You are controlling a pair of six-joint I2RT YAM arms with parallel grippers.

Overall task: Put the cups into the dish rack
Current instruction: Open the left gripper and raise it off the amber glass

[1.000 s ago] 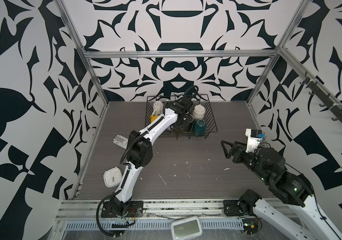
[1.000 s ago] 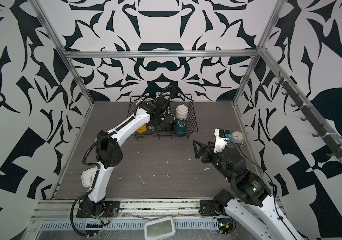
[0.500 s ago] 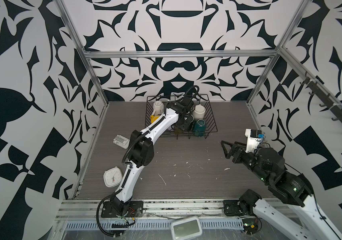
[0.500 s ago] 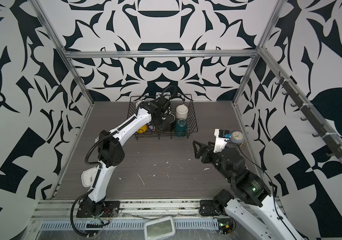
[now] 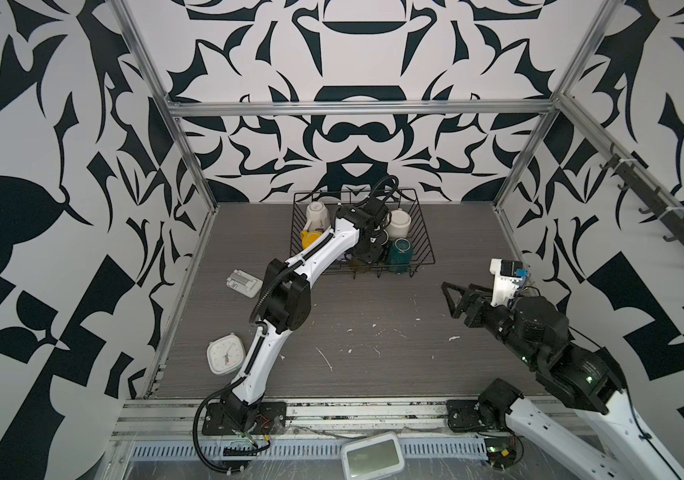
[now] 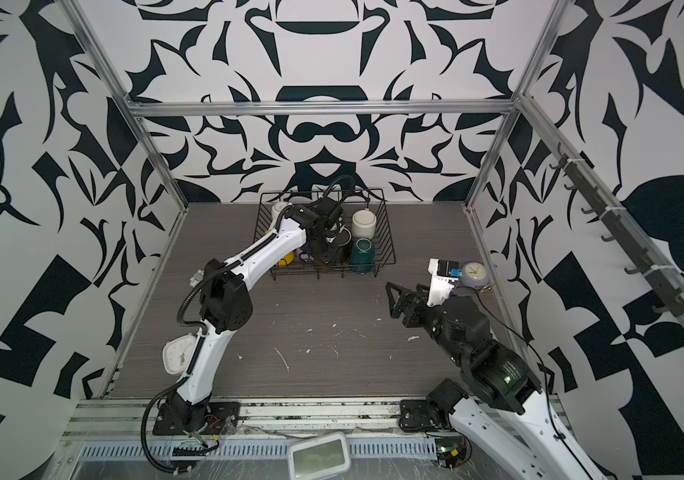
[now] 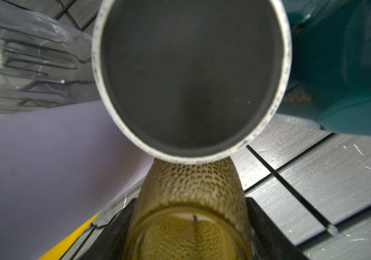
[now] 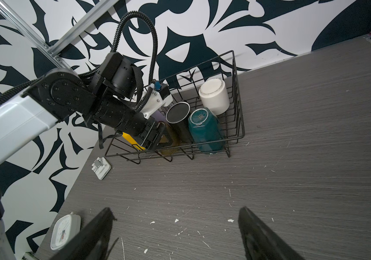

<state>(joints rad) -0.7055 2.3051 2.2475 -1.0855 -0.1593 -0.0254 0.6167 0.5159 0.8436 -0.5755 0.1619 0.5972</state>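
Underneath everything, a grey wood-grain table (image 5: pixel 373 374). At its far edge, against the patterned wall, the black wire rack (image 5: pixel 426 232) on short feet.

Stretched into the rack from the near left, the left claw (image 7: pixel 189 234). Clamped on the amber glass (image 7: pixel 189 189), with a finger (image 7: pixel 114 236) against each side. Glass low by the rack's near wall, its mouth toward the wrist camera.

Out on the right, above bare table and well apart from the rack, the right claw (image 8: pixel 175 211). Spread wide, holding nothing.

Inside the rack, bottom up: white mug (image 5: pixel 397 222) at the far right, teal mug (image 5: pixel 399 251) just in front of it. Beside the teal one, just beyond the amber glass, the black mug (image 7: pixel 191 76). Further left: faceted white mug (image 5: pixel 317 212), yellow mug (image 5: pixel 309 240), lilac tumbler (image 7: pixel 44 157), clear glass (image 7: pixel 22 67).

On the table near the left arm's base, a square white clock (image 5: pixel 226 355).
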